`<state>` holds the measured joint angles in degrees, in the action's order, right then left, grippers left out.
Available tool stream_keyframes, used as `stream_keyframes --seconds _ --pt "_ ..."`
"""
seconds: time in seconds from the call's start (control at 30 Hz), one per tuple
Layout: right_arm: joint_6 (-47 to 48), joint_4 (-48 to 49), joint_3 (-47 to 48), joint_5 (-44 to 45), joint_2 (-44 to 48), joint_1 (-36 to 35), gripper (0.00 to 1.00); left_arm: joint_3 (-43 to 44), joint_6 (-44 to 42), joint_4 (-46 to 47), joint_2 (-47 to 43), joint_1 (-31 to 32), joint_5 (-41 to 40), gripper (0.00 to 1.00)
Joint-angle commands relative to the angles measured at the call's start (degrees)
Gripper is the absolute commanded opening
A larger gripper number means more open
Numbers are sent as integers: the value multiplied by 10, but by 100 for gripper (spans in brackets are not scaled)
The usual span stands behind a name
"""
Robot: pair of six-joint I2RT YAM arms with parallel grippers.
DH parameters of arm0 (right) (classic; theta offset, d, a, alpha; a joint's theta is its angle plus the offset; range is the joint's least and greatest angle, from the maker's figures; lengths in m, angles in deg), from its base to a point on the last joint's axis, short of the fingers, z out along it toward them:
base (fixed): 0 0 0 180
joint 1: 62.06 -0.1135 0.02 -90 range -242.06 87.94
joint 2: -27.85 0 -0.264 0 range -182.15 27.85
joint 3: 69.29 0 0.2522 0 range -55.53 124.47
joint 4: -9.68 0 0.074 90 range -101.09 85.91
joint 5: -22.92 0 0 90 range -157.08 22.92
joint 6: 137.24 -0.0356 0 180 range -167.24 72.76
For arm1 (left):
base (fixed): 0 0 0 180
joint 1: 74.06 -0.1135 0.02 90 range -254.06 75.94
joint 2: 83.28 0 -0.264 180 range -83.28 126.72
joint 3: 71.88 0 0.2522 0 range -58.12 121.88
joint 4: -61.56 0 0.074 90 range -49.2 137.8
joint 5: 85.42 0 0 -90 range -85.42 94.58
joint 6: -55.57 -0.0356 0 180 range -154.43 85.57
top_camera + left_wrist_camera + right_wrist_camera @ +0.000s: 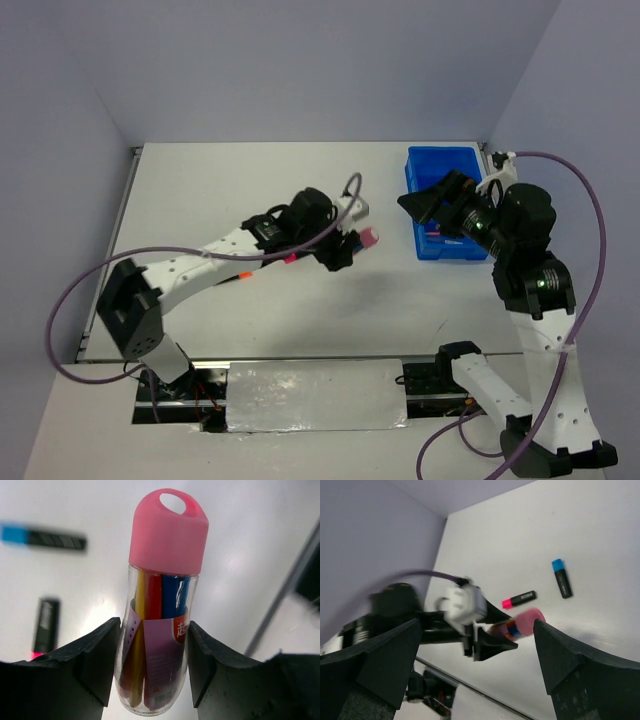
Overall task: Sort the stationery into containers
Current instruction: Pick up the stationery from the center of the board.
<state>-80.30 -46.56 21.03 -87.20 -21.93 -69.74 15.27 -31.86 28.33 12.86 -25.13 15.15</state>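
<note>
White table; lavender walls; silver plate at near edge.

Three highlighters, one pink-capped tube, one blue tray.

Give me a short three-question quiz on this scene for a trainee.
1. True or false: the left gripper is shut on the tube.
2. The tube's cap is: A blue, B pink, C orange.
3. Fill in: the right gripper, by the tray, is ___ (open or shut).
Key: 1 true; 2 B; 3 open.
</note>
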Motion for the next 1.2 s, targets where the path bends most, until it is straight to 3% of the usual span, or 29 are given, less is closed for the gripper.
stream_keyframes --seconds 0.0,0.17,0.37,0.53,0.57,0.6,0.67,0.7,0.73,0.77,0.8,0.83,0.87,0.9,0.97,1.0,1.07,1.1,1.17 --pt "-94 128 -75 10 35 0 100 62 132 98 -89 0 16 0" --pt "-165 281 -163 -57 31 -44 100 143 248 109 -83 0 50 0" --pt "-183 296 -168 11 17 -87 99 136 314 184 -95 0 90 0" --pt "-197 347 -192 -2 17 -97 90 147 317 177 -83 0 110 0" --pt "-195 347 -192 -4 14 -101 85 146 316 175 -82 0 111 0" --pt "-194 348 -192 -5 13 -101 73 141 317 176 -84 -1 111 0" --pt "-194 344 -192 -9 8 -100 62 140 315 174 -87 -1 103 0" --pt "-195 346 -195 -12 7 -100 51 141 313 175 -88 -1 101 0" --pt "-196 348 -197 -14 6 -100 36 142 310 172 -88 -1 98 0" --pt "-199 347 -200 -10 4 -101 0 152 301 168 -84 -2 99 1" --pt "-200 343 -200 -7 1 -99 0 158 296 151 -82 -4 95 7" --pt "-196 341 -200 -4 -8 -95 0 164 292 139 -82 -7 83 19" --pt "-194 340 -193 4 -16 -84 0 173 284 125 -85 -8 68 78" --pt "-193 344 -187 12 -26 -48 0 178 278 97 -89 -14 27 99" --pt "-204 333 -165 59 -65 -7 0 188 285 50 -104 -20 -53 99" --pt "-211 323 -153 141 -81 21 0 193 294 -10 -110 -33 -130 99" --pt "-251 275 -106 265 -146 32 0 205 341 -82 -121 -56 -190 99" --pt "-312 234 -74 401 -196 31 0 205 368 -143 -132 -86 -208 99" --pt "-371 210 -43 481 -252 44 0 172 363 -156 -153 -116 -170 99"
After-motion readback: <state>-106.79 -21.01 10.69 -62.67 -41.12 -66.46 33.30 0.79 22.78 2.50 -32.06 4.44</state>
